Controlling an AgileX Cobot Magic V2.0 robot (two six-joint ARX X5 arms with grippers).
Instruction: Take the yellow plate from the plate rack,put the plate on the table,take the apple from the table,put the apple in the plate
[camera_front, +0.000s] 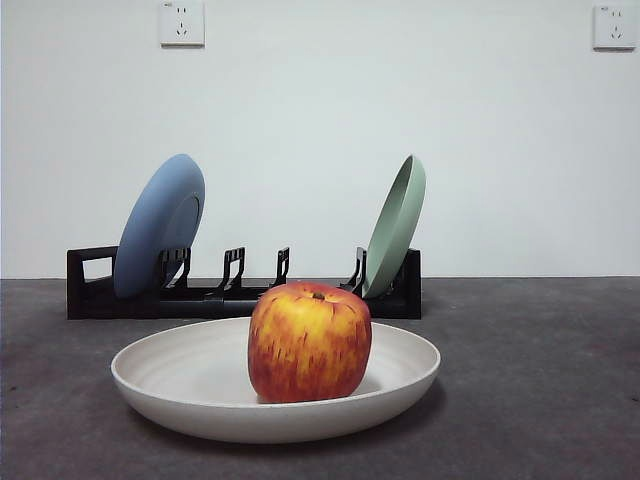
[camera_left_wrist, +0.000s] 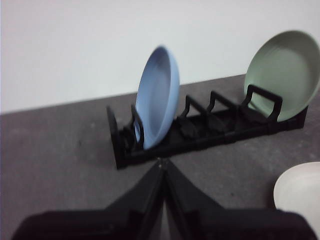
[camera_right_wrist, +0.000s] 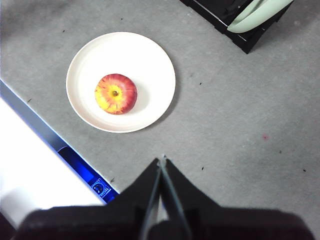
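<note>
The red and yellow apple (camera_front: 309, 341) stands in the middle of the yellow plate (camera_front: 190, 378), which lies flat on the dark grey table (camera_front: 540, 380) in front of the black plate rack (camera_front: 90, 290). The right wrist view shows the apple (camera_right_wrist: 115, 93) in the plate (camera_right_wrist: 150, 65) from high above. My right gripper (camera_right_wrist: 162, 161) is shut and empty, well away from the plate. My left gripper (camera_left_wrist: 162, 162) is shut and empty, facing the rack (camera_left_wrist: 200, 137); the plate's rim (camera_left_wrist: 300, 192) shows at the picture's edge. Neither arm shows in the front view.
A blue plate (camera_front: 158, 225) leans in the rack's left end and a pale green plate (camera_front: 396, 225) in its right end. The rack's middle slots (camera_front: 235, 270) hold nothing. A white wall stands behind. The table's edge and a blue device (camera_right_wrist: 85, 175) show in the right wrist view.
</note>
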